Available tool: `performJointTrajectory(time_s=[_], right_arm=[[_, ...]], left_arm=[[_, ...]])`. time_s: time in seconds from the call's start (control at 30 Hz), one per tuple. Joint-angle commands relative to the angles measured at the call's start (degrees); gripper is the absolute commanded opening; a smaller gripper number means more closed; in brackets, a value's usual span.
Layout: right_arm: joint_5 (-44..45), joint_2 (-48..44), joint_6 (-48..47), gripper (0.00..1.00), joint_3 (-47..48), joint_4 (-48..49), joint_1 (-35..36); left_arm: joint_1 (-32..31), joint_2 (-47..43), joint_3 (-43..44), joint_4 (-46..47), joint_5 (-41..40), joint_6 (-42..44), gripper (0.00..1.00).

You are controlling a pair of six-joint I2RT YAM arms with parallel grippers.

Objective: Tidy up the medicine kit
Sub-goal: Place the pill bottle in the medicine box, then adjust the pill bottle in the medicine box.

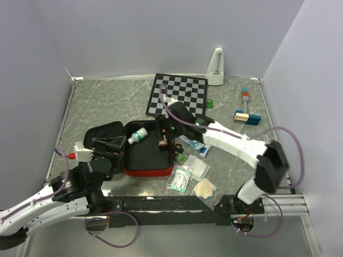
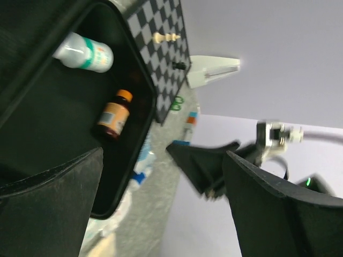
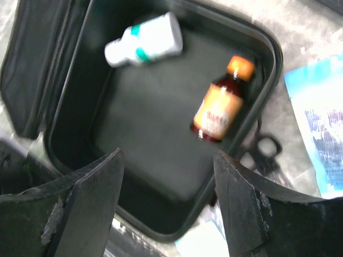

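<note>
Two bottles [image 1: 140, 134] lie in the open medicine kit [image 1: 147, 172], packets [image 1: 188, 170] remain on the table [image 1: 107, 101] right of it, and the left fingers [image 2: 48, 209] and right fingers [image 3: 257, 209] stand apart, empty.

Pale lilac walls [image 1: 161, 32] enclose a grey marbled tabletop [image 1: 107, 101] under even light.
</note>
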Motion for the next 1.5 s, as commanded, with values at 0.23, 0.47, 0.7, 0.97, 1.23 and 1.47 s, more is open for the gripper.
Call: performJointTrajectory(time_s=[0.23,0.47,0.7,0.97,1.23,1.47], right_arm=[[11.9,24.3,-2.0,0.73,23.3,-17.9,0.2],[14.6,31.8,-1.3,0.73,27.9,-23.2,0.3],[15.7,36.3,-1.5,0.73,29.7,-26.0,0.3],[16.5,37.8,-2.7,0.67,29.0,-26.6,0.4],[17.9,32.7,-2.8,0.39,27.0,-25.1,0.6],[14.5,21.5,-12.4,0.29,20.8,-16.9,3.3]], left_arm=[[-0.3,-9.4,5.5,-13.7,-2.6,5.0,0.96],[-0.3,-12.9,2.3,-14.0,-3.8,2.8,0.96],[-0.3,-16.6,1.6,-14.0,-5.0,4.3,0.96],[-0.3,-16.4,0.8,-12.2,-4.9,5.8,0.96],[-0.3,-15.4,1.6,-11.9,-5.1,6.6,0.96],[-0.3,-15.0,1.8,-11.6,-4.8,7.3,0.96]])
